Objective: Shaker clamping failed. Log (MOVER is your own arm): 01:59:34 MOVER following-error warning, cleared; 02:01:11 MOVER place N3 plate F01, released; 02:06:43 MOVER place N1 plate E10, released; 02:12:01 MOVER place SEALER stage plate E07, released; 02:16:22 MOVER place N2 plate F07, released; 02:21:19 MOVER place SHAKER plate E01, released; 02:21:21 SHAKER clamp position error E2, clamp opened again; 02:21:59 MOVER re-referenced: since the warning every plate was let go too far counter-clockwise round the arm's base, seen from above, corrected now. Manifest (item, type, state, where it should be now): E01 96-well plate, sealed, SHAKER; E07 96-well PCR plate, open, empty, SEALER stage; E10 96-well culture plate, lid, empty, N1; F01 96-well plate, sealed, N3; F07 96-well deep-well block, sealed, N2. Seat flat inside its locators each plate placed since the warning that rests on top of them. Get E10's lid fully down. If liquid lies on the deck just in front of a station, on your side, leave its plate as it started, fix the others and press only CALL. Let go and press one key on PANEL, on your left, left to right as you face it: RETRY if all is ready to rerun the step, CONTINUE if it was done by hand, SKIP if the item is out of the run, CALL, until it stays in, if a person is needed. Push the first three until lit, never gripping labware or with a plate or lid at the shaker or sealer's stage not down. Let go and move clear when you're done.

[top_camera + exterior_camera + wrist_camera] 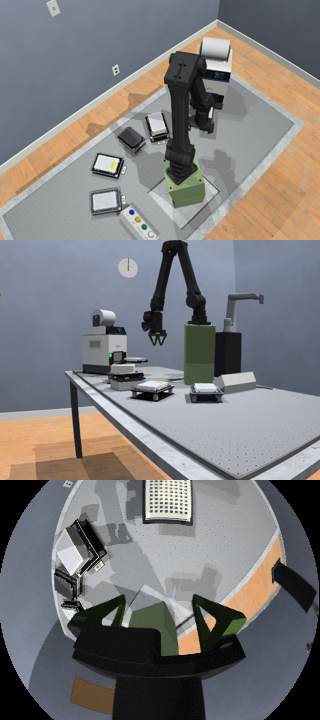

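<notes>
My gripper is open and empty, high above the deck on the sealer side. A white open-well plate is on the sealer's stage, partly hidden by my arm in the top view. The tall white block sits on a black nest. The dark plate is on the shaker. A white plate with a yellow patch and a pale plate are on the other nests. Exact seating is unclear.
The sealer stands beyond my gripper. The panel has blue, yellow, green and white keys. A grey arm stands behind my green pedestal.
</notes>
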You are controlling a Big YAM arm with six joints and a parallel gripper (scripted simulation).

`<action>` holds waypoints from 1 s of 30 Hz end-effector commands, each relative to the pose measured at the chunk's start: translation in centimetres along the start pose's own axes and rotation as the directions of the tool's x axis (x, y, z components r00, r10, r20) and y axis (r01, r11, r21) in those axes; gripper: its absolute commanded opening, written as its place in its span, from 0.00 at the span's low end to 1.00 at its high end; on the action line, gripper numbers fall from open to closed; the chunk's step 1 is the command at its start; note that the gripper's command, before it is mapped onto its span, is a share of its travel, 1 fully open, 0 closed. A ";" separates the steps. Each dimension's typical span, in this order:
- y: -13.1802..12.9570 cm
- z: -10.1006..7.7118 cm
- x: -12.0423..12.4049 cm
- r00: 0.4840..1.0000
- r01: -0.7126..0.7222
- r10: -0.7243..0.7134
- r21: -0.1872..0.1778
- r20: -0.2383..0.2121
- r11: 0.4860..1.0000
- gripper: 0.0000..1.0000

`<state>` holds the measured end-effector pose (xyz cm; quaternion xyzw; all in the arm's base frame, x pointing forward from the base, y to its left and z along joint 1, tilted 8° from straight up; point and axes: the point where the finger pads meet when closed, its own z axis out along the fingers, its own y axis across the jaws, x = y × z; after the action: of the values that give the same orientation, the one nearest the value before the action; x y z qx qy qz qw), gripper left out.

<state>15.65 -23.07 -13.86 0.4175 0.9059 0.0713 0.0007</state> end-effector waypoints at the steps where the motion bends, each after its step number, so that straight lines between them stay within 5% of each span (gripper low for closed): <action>1: -0.6 0.3 -2.1 1.000 -0.010 0.010 0.001 0.013 1.000 1.00; 23: -1.7 3.6 -11.4 1.000 0.002 -0.002 0.001 0.008 1.000 1.00; 27: -1.9 3.7 -11.0 1.000 -0.005 0.005 -0.004 -0.015 1.000 1.00; 30: -1.8 3.2 -10.6 1.000 -0.001 0.001 0.002 0.017 1.000 1.00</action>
<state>21.12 -31.69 -18.20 0.4170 0.9062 0.0703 0.0014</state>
